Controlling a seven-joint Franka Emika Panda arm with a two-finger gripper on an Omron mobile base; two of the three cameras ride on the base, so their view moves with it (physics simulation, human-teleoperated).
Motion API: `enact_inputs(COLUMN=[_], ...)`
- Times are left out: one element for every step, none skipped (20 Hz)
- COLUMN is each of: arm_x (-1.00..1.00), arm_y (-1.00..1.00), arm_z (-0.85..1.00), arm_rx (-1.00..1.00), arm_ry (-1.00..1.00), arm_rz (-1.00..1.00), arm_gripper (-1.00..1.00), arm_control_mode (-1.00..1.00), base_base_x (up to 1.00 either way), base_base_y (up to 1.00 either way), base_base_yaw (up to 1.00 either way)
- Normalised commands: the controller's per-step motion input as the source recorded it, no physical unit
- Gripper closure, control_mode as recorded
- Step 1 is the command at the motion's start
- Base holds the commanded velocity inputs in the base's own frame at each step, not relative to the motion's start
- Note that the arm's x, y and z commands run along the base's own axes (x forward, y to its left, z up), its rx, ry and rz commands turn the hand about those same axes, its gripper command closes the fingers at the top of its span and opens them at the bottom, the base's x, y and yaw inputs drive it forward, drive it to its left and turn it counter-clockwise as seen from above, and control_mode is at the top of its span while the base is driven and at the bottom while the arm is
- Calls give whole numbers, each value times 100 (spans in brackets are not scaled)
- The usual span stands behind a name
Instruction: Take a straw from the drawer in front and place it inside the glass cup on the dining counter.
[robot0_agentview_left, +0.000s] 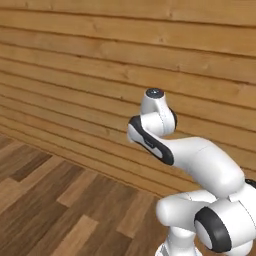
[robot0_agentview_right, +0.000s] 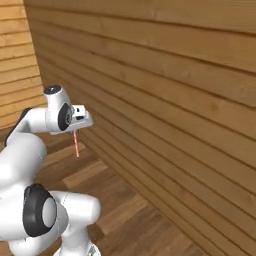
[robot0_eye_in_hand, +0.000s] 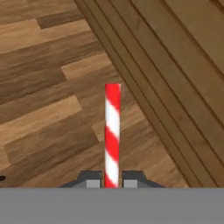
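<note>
While your white arm with dark joints (robot0_agentview_left: 165, 142) is folded up in front of a wall of horizontal honey-brown wooden planks (robot0_agentview_left: 100, 60), you have the thin red-and-white striped straw (robot0_eye_in_hand: 112, 135) pinched in the two-finger gripper (robot0_eye_in_hand: 112, 183). Look at the hand view: the two small dark fingertips (robot0_eye_in_hand: 92, 181) stand pressed against either side of the straw's near end, nearly closed, with only the straw's width between them. From there the straw runs straight out along the gripper's line, over the darker brown plank floor (robot0_eye_in_hand: 48, 109) and close to the seam where the floor meets the wall.

From the right base view you see the gripper (robot0_agentview_right: 75, 129) pointing down below the white hand, with the straw (robot0_agentview_right: 76, 145) hanging from it as a fine pinkish line, almost upright, its lower end free in the air above the floor and touching nothing. The wall lies just beside it to the right.

In the left base view your arm's elbow and wrist joints rise at the lower right, against the same planks.
</note>
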Motion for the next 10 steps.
enact_inputs(arm_x=[0,0,0,0,0,0,0,0,0,0], arm_y=[0,0,0,0,0,0,0,0,0,0], arm_z=[0,0,0,0,0,0,0,0,0,0], arm_rx=[0,0,0,0,0,0,0,0,0,0], arm_ry=[0,0,0,0,0,0,0,0,0,0], arm_rz=[0,0,0,0,0,0,0,0,0,0], arm_gripper=[100,100,100,100,100,100,100,100,100,100], arm_control_mode=[100,100,100,100,100,100,100,100,100,100], base_base_x=[100,99,90,86,80,78,75,74,74,72], base_base_y=[0,0,0,0,0,0,0,0,0,0], base_base_yaw=[72,73,75,76,77,78,79,80,81,81])
